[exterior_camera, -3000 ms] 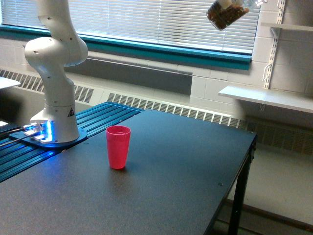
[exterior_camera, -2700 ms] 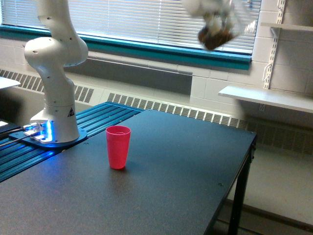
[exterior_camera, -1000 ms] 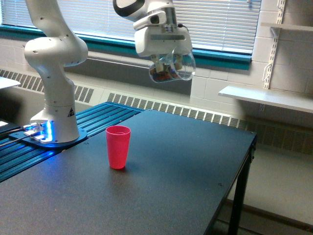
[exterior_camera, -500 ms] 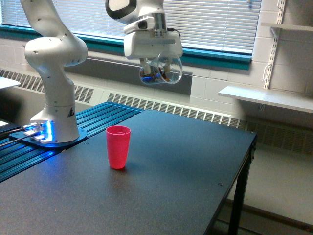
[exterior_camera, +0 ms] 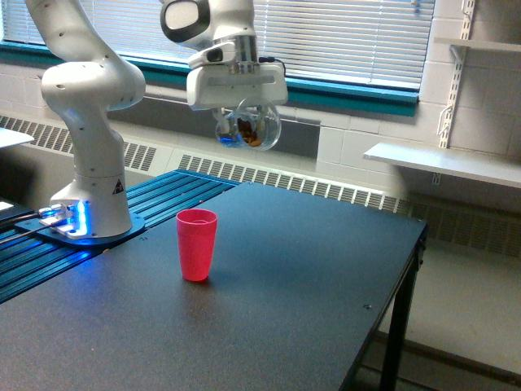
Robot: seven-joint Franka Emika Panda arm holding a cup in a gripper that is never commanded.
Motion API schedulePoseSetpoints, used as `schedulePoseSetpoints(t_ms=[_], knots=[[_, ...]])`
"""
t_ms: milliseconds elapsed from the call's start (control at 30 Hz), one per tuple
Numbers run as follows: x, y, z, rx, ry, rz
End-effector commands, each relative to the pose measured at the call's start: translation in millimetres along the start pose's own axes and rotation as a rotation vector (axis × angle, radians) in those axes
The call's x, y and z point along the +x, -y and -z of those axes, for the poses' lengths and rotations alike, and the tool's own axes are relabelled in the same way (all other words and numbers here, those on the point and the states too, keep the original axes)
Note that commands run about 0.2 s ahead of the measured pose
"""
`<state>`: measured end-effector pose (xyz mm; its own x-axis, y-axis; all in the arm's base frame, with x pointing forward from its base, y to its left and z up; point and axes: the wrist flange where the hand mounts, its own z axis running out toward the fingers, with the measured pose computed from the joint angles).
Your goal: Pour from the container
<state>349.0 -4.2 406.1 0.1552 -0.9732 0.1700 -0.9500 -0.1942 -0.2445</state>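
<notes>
My claw [exterior_camera: 247, 122] pinches the jar [exterior_camera: 247, 128] high above the bench [exterior_camera: 269, 309], up and to the exterior view's right of the pink cup [exterior_camera: 197, 244]. Bare dark bench runs right to its far edge. The jar is clear and round-sided, with brown nuts inside.

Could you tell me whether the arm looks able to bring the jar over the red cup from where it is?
Probably yes: the claw holds the jar above the cup, with nothing between them.

Pink-red cup [exterior_camera: 197, 243] upright on dark table [exterior_camera: 269, 309], window blinds [exterior_camera: 342, 32], white wall shelf [exterior_camera: 440, 163]
</notes>
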Motion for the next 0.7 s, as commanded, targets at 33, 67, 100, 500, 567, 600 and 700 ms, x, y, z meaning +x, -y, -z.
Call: schedulePoseSetpoints(t_ms=[33,67,100,500,567,600,700], knots=[[-3.7,-12.5,-3.0,-0.01,0.016,-0.12],[-4.0,-14.8,-4.1,-0.013,0.018,-0.131],[-4.1,-16.9,-5.1,-0.016,0.019,-0.142],[-7.4,-39.6,-20.3,-0.039,0.053,-0.283],[-7.9,-42.0,-22.9,-0.039,0.059,-0.307],[-8.0,-43.1,-24.2,-0.038,0.061,-0.317],[-8.1,-46.2,-28.5,-0.037,0.07,-0.356]])
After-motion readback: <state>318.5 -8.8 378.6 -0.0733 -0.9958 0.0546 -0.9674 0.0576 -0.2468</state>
